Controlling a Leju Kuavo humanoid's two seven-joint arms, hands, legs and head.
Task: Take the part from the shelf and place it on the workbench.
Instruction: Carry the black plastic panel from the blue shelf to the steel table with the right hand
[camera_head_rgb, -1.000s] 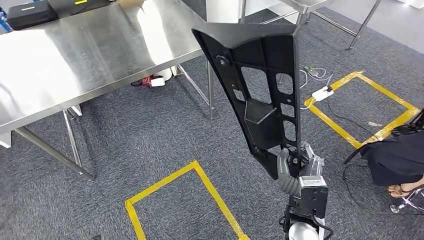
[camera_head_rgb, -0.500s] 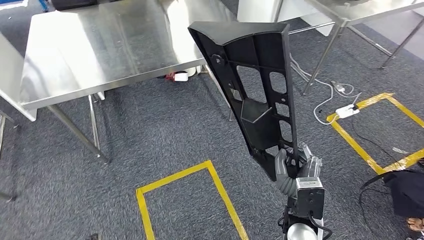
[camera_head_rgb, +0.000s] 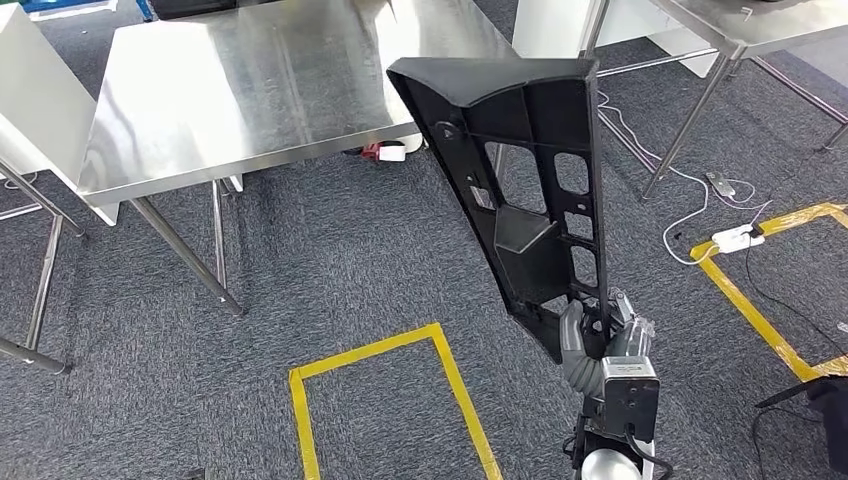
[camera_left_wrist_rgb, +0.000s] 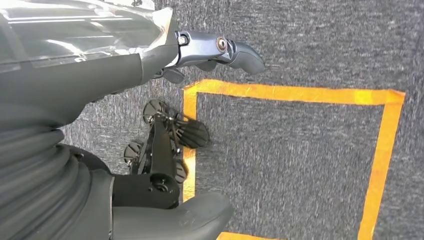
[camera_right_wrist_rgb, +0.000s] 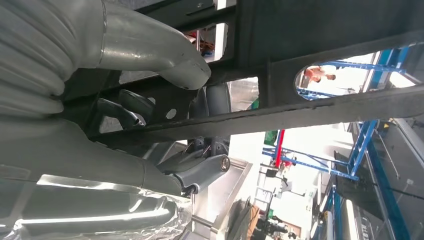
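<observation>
Right hand (camera_head_rgb: 600, 340) low in the head view, fingers (camera_head_rgb: 569, 335) wrapped round the narrow lower end of the part (camera_head_rgb: 530, 190) and holding it firm. Long black plastic panel with ribs and cut-out holes, standing nearly upright above the fingers, widening toward its top edge and leaning a little away from the robot. In the right wrist view, thick grey thumb (camera_right_wrist_rgb: 150, 50) pressed against one face of the part (camera_right_wrist_rgb: 320, 30), darker fingers (camera_right_wrist_rgb: 122, 107) hooked through its openings on the other side.

Beyond the fingers and up to the left, a bare steel table (camera_head_rgb: 270, 90) on slanted legs, well apart from the part, nothing of the panel touching it. Another steel table (camera_head_rgb: 760, 25) farther off to the right. On the grey carpet just left of the fingers, a square of yellow tape (camera_head_rgb: 390, 400); a second taped square (camera_head_rgb: 760, 300) to their right, with a white power strip (camera_head_rgb: 738, 237) and its cables near it.

Left hand (camera_left_wrist_rgb: 150, 55) hanging over the carpet by a taped square (camera_left_wrist_rgb: 300, 165), fingers (camera_left_wrist_rgb: 235, 50) loosely stretched out and apart, holding nothing.
</observation>
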